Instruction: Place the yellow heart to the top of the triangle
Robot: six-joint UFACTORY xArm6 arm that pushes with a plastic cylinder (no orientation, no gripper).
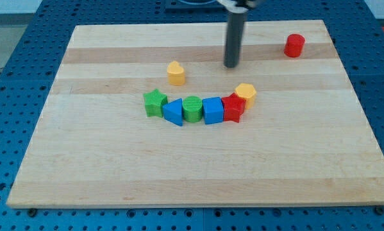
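Yellow heart [175, 73] sitting far of the blue triangle [174, 112], my tip [231, 65] hovering right of it, gripping nothing, having no pincer.

bright, even overhead light; the wooden board [198, 167] shows only soft, short shadows under the blocks (no hard glare). focus is mostly sharp, though the rod [234, 38] looks slightly blurred.

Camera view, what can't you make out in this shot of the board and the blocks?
- Arm: cut off by the view's top edge; only the rod down to my tip shows.
- Yellow hexagon: part of it is covered by the red star.
- Blue triangle: the green cylinder overlaps its right edge.
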